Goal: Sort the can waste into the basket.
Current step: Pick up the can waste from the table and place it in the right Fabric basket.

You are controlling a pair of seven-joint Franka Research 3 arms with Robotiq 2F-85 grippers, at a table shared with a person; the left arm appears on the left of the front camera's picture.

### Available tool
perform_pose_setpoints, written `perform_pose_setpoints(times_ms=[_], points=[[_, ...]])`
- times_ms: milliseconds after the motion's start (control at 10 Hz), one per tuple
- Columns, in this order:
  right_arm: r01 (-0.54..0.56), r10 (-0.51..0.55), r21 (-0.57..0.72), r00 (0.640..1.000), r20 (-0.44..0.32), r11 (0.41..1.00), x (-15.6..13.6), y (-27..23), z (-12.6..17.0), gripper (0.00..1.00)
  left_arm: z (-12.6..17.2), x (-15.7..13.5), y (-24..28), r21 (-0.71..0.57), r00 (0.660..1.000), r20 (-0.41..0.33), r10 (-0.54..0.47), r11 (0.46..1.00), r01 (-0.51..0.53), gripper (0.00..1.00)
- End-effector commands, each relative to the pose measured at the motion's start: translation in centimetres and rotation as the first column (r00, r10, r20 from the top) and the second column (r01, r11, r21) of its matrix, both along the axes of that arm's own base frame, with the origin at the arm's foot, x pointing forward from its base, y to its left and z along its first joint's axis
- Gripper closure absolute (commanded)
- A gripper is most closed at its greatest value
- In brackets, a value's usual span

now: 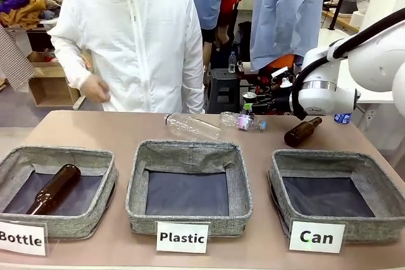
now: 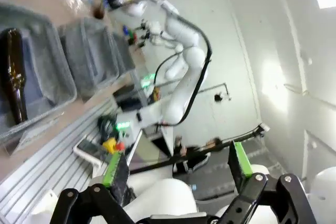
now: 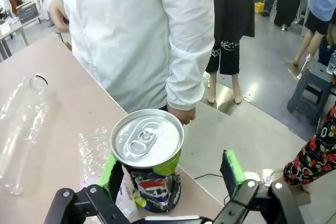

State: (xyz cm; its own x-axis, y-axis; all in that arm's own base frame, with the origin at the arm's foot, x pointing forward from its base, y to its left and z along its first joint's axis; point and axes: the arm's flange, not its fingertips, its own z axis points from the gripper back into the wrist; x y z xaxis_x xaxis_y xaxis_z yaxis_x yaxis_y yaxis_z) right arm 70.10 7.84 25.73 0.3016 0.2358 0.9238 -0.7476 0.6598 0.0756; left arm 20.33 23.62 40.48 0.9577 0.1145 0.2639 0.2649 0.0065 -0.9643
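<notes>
Reading across the front view, white cards front three grey bins on the desk (image 1: 126, 132): "Bottle" (image 1: 22, 238) before the left bin (image 1: 95, 156), where a brown bottle (image 1: 54, 189) lies at a slant; "Plastic" (image 1: 182, 237) at the middle bin (image 1: 190, 150); and "Can" (image 1: 316, 237) on the basket (image 1: 335, 157) at the right, its dark lining bare. The left gripper (image 2: 176, 162) points off toward a white wall, jaws released, green pads wide apart around nothing. A person (image 1: 136, 42) in a white jacket stands at the far side. The right arm (image 1: 323, 90) reaches in toward the far edge. In its wrist view the right gripper (image 3: 169, 165) is spread wide around the can (image 3: 147, 139), not clamping it. The can stands upright near that edge, long axis vertical, silver pull-tab lid up. It sits close against one green pad and clear of the other (its red, white and blue print cannot be read), well apart from the basket.
</notes>
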Motion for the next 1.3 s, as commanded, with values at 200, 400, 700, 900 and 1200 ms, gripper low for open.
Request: perform_pose_setpoints(times_ms=[200,400,700,900,1200], points=[[0.025,-0.026,0.047,0.999,0.036,0.999,0.8,0.6,-0.1,0.0,-4.5,2.1,-14.6,0.135,0.97,-0.134,-0.205,0.966,0.222,0.0],[0.002,-0.003,0.054,1.0,0.028,0.999,0.8,0.6,-0.3,0.28,-3.6,2.2,-8.1,0.1,0.982,-0.105,-0.154,0.981,0.165,0.0],[-0.017,0.017,0.056,1.0,0.009,0.998,0.7,0.6,-0.4,1.0,-3.6,2.2,-8.1,0.1,0.982,-0.105,-0.154,0.981,0.165,0.0],[-0.018,0.017,0.056,1.0,0.014,0.998,0.9,1.0,-0.1,1.0,-3.6,2.2,-8.1,0.1,0.982,-0.105,-0.154,0.981,0.165,0.0],[-0.032,0.029,0.068,0.999,0.036,0.997,-0.2,1.1,1.3,1.0,-3.6,2.2,-8.1,0.1,0.982,-0.105,-0.154,0.981,0.165,0.0]])
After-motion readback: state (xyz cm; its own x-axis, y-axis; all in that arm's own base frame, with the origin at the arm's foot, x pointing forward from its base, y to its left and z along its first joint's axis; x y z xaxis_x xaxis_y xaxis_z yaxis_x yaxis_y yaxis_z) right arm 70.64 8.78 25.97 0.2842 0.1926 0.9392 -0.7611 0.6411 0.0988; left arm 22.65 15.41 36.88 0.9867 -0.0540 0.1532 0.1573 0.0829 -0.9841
